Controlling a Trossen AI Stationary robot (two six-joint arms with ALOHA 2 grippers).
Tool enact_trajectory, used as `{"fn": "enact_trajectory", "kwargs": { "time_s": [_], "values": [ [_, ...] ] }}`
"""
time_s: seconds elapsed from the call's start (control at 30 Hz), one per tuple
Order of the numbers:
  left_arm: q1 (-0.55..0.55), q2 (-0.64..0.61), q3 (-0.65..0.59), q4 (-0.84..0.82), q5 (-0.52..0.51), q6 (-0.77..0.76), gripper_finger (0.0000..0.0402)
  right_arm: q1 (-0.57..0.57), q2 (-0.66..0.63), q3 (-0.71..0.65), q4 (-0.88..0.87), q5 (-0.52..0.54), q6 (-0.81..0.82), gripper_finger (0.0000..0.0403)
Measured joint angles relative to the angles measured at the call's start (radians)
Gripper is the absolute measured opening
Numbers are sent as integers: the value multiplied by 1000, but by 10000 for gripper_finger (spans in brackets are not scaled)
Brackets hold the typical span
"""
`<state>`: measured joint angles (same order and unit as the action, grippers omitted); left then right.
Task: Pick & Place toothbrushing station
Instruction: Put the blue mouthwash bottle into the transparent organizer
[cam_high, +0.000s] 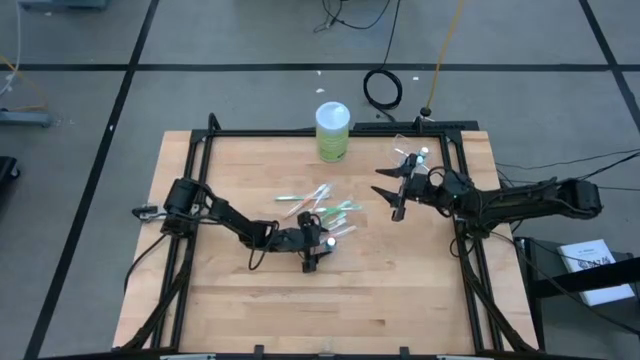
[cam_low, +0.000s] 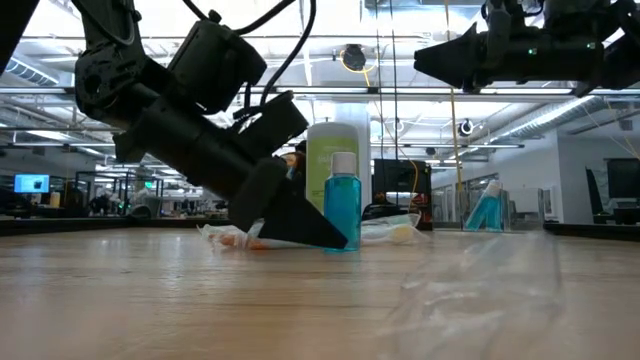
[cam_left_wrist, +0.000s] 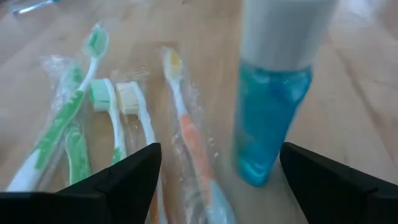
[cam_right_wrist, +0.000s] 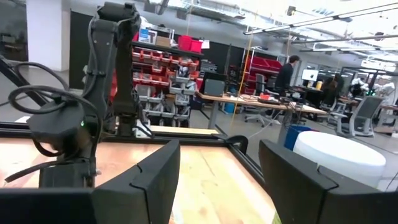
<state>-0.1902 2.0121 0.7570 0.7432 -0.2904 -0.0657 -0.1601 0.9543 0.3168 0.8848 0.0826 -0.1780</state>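
Left gripper (cam_high: 318, 252) sits low at table centre, jaws spread wide, beside the wrapped toothbrushes (cam_high: 322, 205) with a small teal tube (cam_left_wrist: 268, 118) standing between its fingers; judged step: approach to grasp, next needing a short advance and closure on the tube. Right gripper (cam_high: 393, 193), part open and empty, hovers raised near the right edge, by the far right corner, waiting.

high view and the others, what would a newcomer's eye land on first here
The left gripper sits low at mid-table, open, facing a standing teal tube beside the wrapped toothbrushes. Behind them stands a lime-green cylinder at the table's far edge, and the right gripper hovers open, raised at the far right.
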Motion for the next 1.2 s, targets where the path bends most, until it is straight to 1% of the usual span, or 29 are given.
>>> {"fn": "enact_trajectory", "kwargs": {
  "time_s": [0.33,0.5,0.77,0.97,1.2],
  "values": [
    [0,-1,0,32,0,-1,335,2,0,0,1,0,-3,210],
    [-15,-1,0,30,54,-3,335,1,0,0,2,0,-3,210],
    [-47,-1,23,10,44,-19,335,1,0,0,8,0,-3,210],
    [-41,-1,28,-23,19,-38,335,1,0,0,8,0,-3,210],
    [-30,56,31,33,32,-50,335,1,0,-1,8,0,-3,210]
  ]
}}
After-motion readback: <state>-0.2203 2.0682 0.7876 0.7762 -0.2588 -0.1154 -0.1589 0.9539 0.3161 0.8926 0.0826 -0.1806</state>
